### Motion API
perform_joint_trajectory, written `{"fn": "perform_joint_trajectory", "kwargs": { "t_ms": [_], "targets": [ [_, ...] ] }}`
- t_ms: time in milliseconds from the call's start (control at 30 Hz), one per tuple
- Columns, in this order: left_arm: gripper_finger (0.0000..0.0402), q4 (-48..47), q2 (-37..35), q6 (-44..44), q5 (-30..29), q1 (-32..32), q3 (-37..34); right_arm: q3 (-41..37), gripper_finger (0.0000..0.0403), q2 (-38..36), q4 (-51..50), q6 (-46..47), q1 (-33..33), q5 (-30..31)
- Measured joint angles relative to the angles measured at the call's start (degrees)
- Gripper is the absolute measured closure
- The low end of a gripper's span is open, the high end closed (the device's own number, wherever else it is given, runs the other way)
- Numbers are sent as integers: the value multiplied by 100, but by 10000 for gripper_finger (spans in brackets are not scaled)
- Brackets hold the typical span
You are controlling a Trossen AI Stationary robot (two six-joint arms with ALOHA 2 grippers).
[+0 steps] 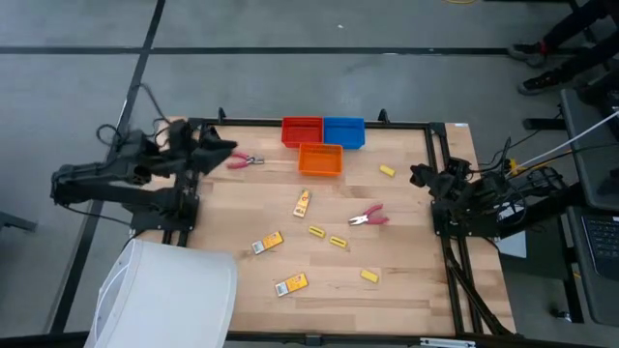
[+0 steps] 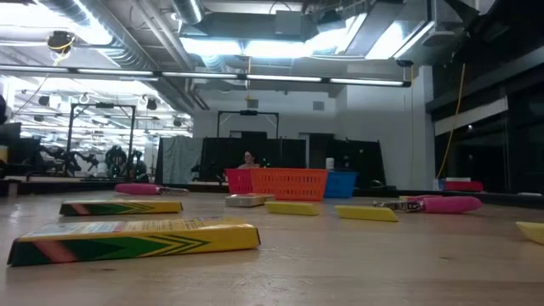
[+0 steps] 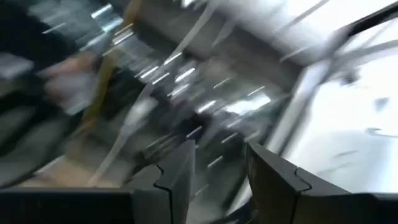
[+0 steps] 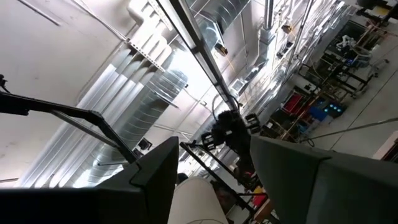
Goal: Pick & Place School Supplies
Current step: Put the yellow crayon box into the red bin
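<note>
Loose supplies lie flat on the wooden table (image 1: 406, 290). Three orange-yellow packets (image 1: 302, 203), (image 1: 267, 243), (image 1: 290, 284) lie near the middle; the nearest shows in the low view (image 2: 136, 236). Several small yellow blocks (image 1: 387, 171), (image 1: 338, 242), (image 1: 368, 276) are scattered about. One pink-handled tool (image 1: 368, 217) lies right of centre, the other (image 1: 244, 160) near the far left corner. My left gripper (image 1: 215, 150) (image 3: 221, 180) is open, raised beside that tool at the table's left edge. My right gripper (image 1: 421, 176) (image 4: 214, 180) is open, raised at the right edge, pointing upward.
A red bin (image 1: 302, 129) and a blue bin (image 1: 343, 130) stand at the far edge, with an orange bin (image 1: 320, 159) just in front of them. A large white object (image 1: 169, 295) overlaps the near left corner. A black frame (image 1: 445, 222) runs along the table's sides.
</note>
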Motion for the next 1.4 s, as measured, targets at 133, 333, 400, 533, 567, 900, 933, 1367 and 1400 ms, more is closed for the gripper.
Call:
{"fn": "perform_joint_trajectory", "kwargs": {
  "t_ms": [133,333,400,533,567,900,933,1367,1400],
  "targets": [
    [263,-2986,1053,-491,-627,31,1286,0,198,0,0,2,0,-44],
    [263,-4870,3061,-1450,99,-290,2373,0,198,0,0,294,0,-69],
    [263,-5189,3653,-1667,592,-603,2508,0,198,0,1,341,0,-125],
    [263,-5434,4560,-2269,871,-1372,2523,0,198,0,34,417,0,-175],
    [263,-5418,4700,-2413,754,-1588,2524,0,198,0,47,415,0,-175],
    [263,-5723,5827,-2926,-176,-2789,2532,0,198,0,98,433,0,-461],
    [263,-5800,5920,-2945,-174,-2819,2532,0,198,0,110,435,0,-503],
    [257,-5236,6379,-2661,511,-2251,2530,0,197,0,173,370,-2,-1011],
    [253,-5240,6380,-2660,572,-2177,2530,0,197,0,170,389,-2,-1066]
  ]
}}
